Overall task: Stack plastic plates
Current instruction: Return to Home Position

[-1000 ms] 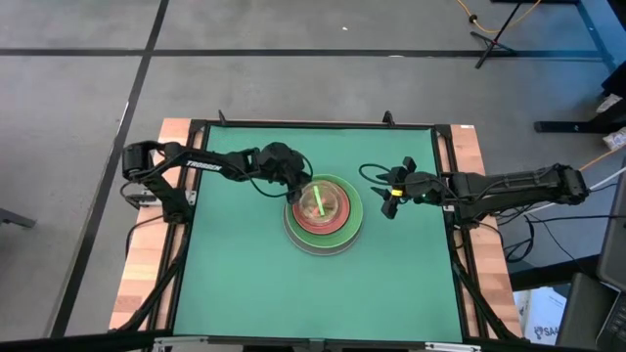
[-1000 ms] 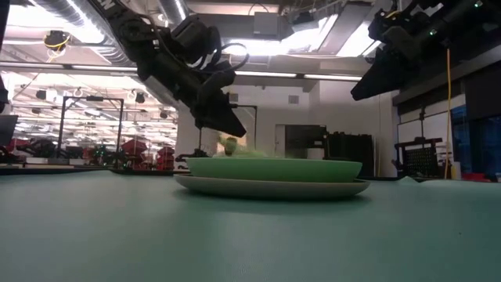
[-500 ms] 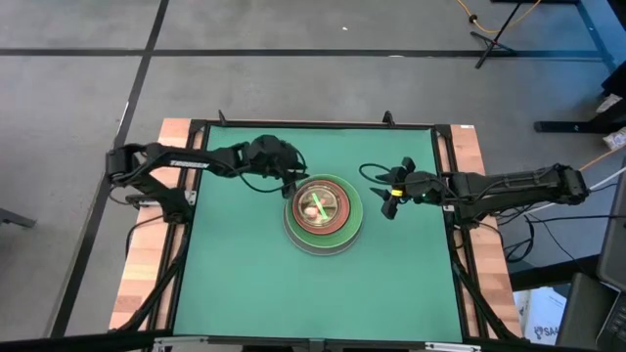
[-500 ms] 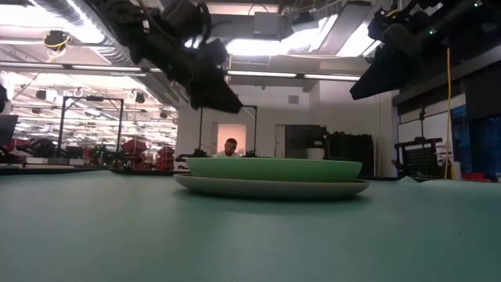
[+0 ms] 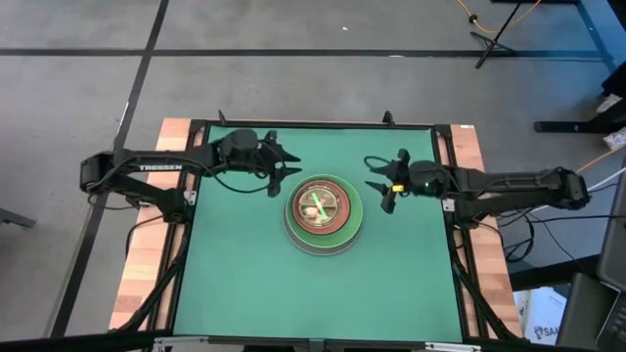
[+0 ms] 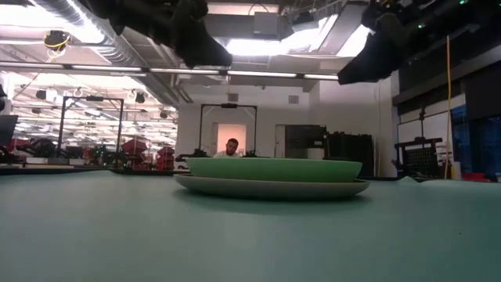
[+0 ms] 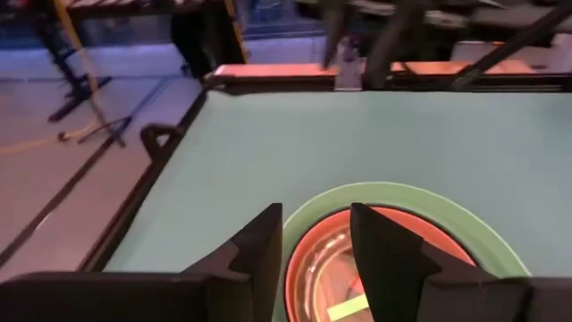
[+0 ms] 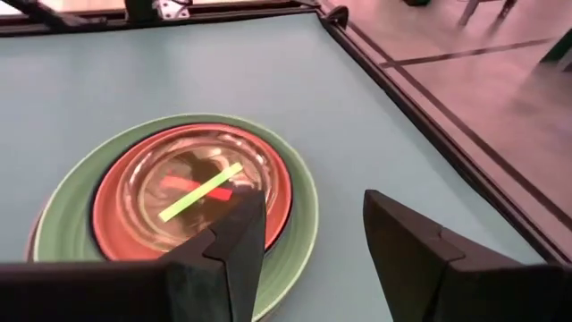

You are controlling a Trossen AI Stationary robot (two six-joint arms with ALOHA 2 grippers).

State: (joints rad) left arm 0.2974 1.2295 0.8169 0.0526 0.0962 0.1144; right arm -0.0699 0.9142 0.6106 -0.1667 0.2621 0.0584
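Observation:
The plastic plates stand in one stack at the table's middle. The large grey plate rests on the mat and the light green plate sits in it. A dark ring and the salmon plate nest higher; its shiny middle shows a green streak. Smaller plates cannot be told apart. My left gripper hangs open above the mat, just left of and beyond the stack. My right gripper hangs open to the stack's right. In the wrist views the left gripper and the right gripper hold nothing.
The green mat lies bare around the stack on every side. A black frame and wooden strips border it. In the low view a person shows far back in the room, and both grippers hang well above the plates.
My left gripper has drawn back from over the stack's left rim toward the table's left and far edges, and has risen. The stack has stayed in place. My right gripper has shifted slightly toward the stack.

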